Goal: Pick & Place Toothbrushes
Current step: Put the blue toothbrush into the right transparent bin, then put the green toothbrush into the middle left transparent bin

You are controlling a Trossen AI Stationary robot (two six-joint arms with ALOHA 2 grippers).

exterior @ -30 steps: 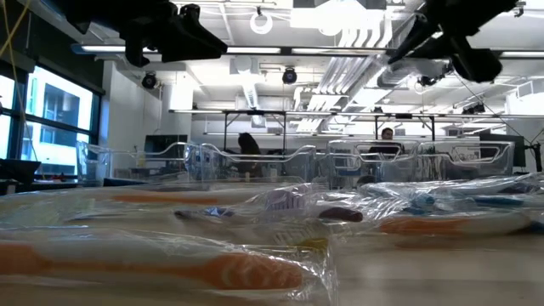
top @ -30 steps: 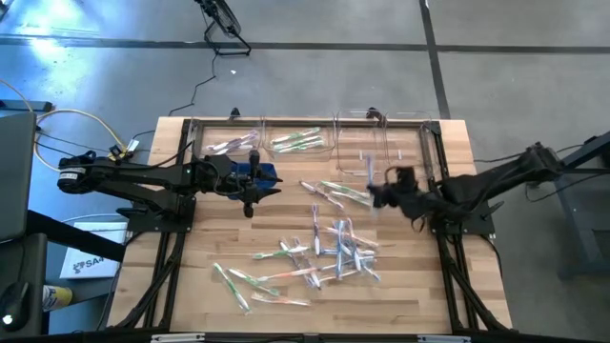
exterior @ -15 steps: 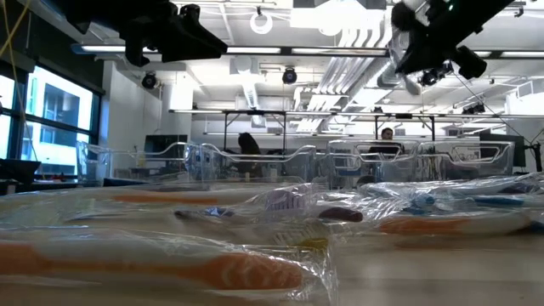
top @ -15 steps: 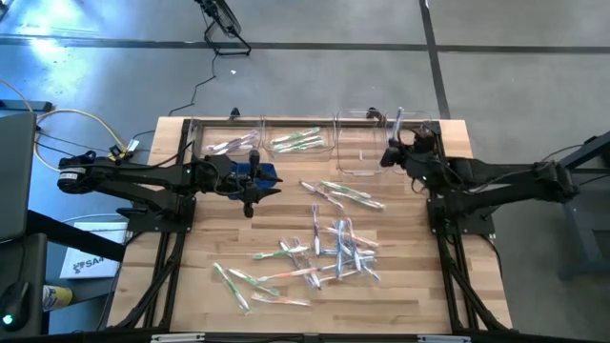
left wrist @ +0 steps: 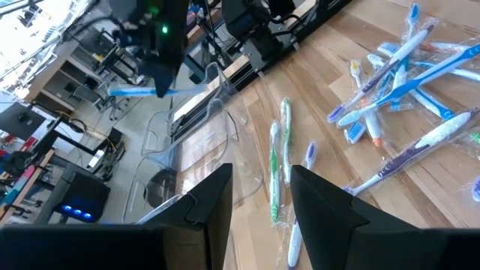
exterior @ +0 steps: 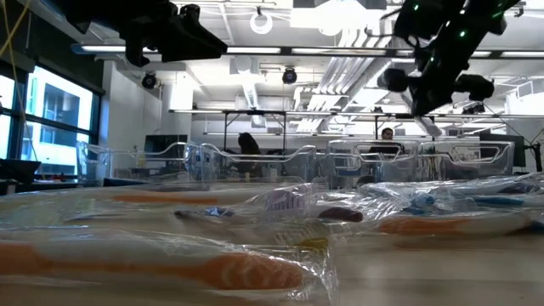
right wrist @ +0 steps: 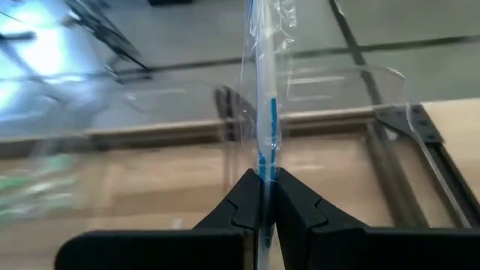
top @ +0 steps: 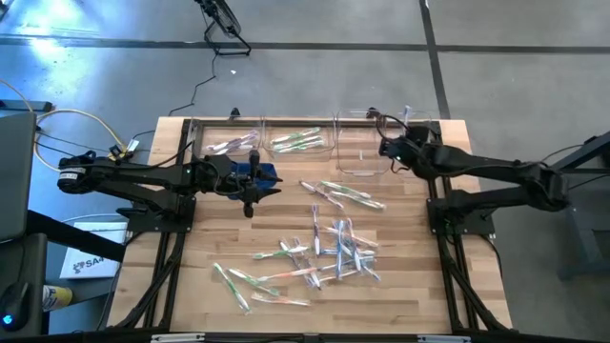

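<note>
Right tool [right wrist: 261, 196]: black, clamping a blue-and-white toothbrush [right wrist: 264, 112] in clear glinting wrap. Desk [top: 229, 238]: pale wood planks. Loose toothbrushes [top: 329, 250]: green, pink, blue, whitish handles (wrappers catch light). Cloth [top: 259, 174] by left tool [top: 250, 208]: deep blue. Bins [top: 357, 152]: clear.

A light wooden table [top: 400, 286] stands on a grey floor. Clear plastic bins [top: 357, 157] line its far edge. A blue cloth [top: 265, 173] lies on the left part of the table. In the low view, a seated person [exterior: 387, 134] appears far behind the table.
</note>
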